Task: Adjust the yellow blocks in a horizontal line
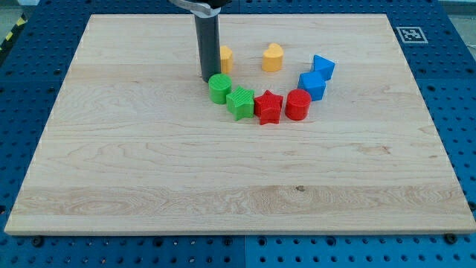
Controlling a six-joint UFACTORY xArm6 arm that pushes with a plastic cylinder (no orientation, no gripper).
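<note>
Blocks on bench [149, 171]: eight total.
Yellow: two – one [225, 58] partly behind rod, one heart-like [273, 57].
Blue: two – [323, 67], [312, 85].
Green: two – cylinder [219, 88], ridged [240, 103].
Red: two – star [268, 107], cylinder [297, 104].
Rod: one, my tip [206, 79].
</note>
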